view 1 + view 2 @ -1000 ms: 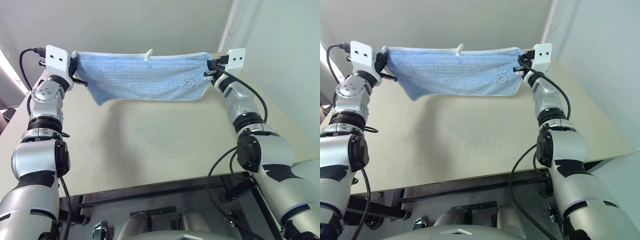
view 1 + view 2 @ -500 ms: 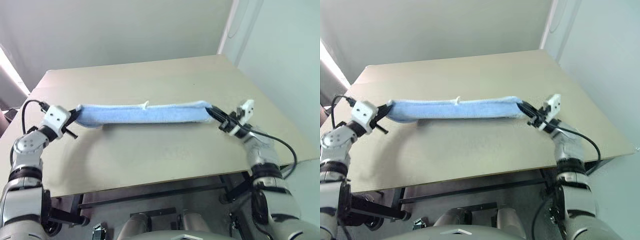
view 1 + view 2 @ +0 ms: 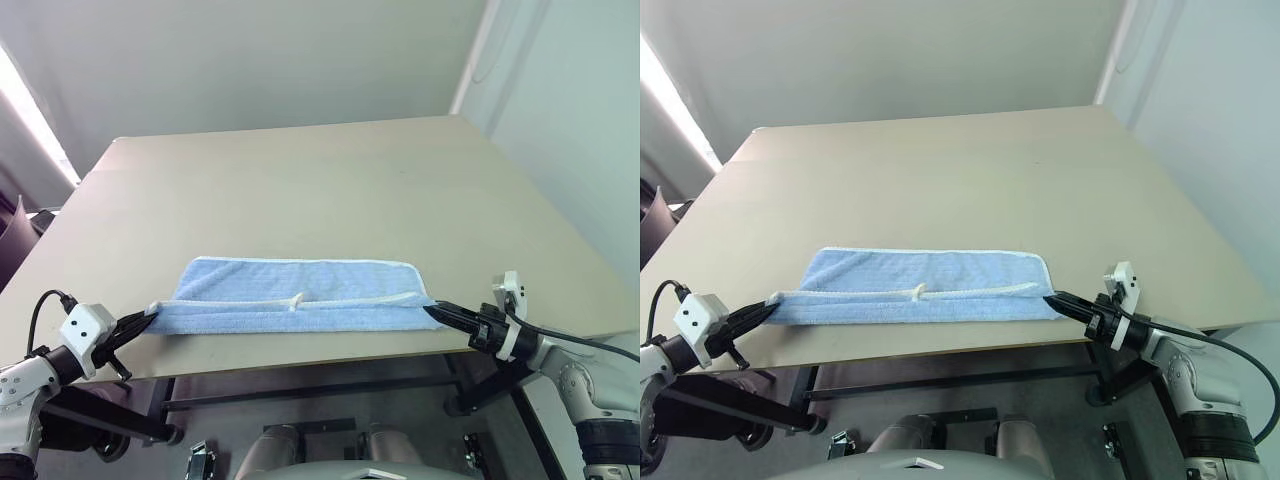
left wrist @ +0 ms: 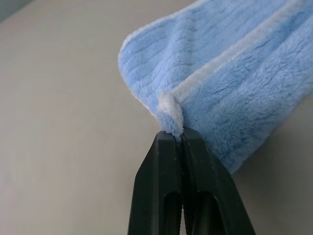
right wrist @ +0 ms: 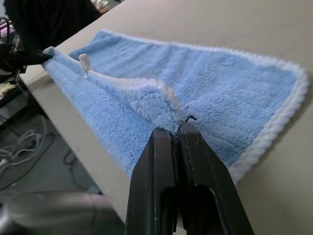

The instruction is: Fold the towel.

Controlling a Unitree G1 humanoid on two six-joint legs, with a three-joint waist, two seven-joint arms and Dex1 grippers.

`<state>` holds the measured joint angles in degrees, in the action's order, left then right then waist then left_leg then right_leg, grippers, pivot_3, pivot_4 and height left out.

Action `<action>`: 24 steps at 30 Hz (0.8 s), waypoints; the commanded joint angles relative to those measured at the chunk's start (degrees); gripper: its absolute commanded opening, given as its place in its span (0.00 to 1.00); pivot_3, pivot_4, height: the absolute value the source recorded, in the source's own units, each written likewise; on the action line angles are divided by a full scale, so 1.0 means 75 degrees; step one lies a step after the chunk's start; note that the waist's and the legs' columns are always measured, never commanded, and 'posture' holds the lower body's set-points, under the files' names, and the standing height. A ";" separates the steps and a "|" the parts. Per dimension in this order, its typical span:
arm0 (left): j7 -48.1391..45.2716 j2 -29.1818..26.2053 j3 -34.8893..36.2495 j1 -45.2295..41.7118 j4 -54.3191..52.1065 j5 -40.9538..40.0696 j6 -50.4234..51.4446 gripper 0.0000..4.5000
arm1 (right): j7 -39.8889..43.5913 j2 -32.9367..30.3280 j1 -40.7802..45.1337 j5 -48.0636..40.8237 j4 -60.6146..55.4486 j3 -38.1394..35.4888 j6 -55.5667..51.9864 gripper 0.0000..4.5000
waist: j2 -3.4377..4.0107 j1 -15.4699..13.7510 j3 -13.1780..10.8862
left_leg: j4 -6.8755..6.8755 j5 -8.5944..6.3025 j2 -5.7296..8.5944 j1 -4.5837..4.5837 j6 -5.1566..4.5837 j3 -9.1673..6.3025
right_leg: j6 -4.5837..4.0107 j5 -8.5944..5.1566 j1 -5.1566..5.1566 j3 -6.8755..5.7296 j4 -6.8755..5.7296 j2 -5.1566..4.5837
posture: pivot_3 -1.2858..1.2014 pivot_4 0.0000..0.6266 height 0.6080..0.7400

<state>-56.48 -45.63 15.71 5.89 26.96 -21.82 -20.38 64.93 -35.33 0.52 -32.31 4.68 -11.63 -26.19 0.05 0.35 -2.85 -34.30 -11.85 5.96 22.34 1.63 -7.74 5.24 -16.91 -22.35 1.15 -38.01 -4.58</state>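
Towel lies folded along the near edge of the worktop, its front layer close to the lip, with broad bare surface behind it. Left hand is clamped on the towel's left corner, right hand on the right corner, both just off the edge. White loop sits mid-fold; tag is hard to make out

My left gripper covered the towel corner it pinched, and my right gripper hid the opposite corner the same way. The fold buried the towel's lower layer near the desk front edge. In my right wrist view, the floor clutter beyond that edge included tangled cables.
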 commanded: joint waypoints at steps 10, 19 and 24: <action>0.1269 0.0297 0.0185 -0.2765 0.1571 0.0554 0.0420 0.01 | -0.1327 0.0333 0.2151 0.0707 0.2380 0.0119 0.0543 0.00 | 0.0005 -0.0102 0.0006 | -0.0039 0.0013 -0.0103 0.0000 -0.0021 0.0106 | -0.0046 0.0036 0.0008 -0.0070 0.0015 0.0003 | 0.52 0.00 1.00; 0.1486 0.1082 -0.0054 -0.2956 0.2157 0.0866 0.0207 0.11 | -0.1818 0.0869 0.3231 0.1168 0.3852 0.0306 0.1367 0.11 | -0.0026 -0.0086 0.0019 | 0.0001 0.0010 -0.0103 0.0005 -0.0035 0.0153 | 0.0022 0.0074 -0.0019 -0.0022 0.0015 0.0007 | 0.52 0.00 1.00; 0.2217 0.1180 -0.0012 -0.3244 0.2479 0.1105 0.0136 0.47 | -0.1692 0.1012 0.3345 0.1136 0.3924 0.0250 0.1532 0.47 | -0.0026 -0.0122 0.0019 | -0.0032 0.0010 -0.0104 -0.0002 -0.0035 0.0151 | 0.0019 0.0073 0.0005 -0.0022 0.0015 0.0009 | 0.52 0.00 1.00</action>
<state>-41.98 -36.42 14.36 -16.59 45.43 -14.14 -18.04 51.67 -27.97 23.72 -23.27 35.07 -8.36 -16.08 -0.14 -0.57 -2.71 -34.61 -11.78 5.19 22.33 1.36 -6.61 5.39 -16.36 -22.29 0.98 -37.90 -4.50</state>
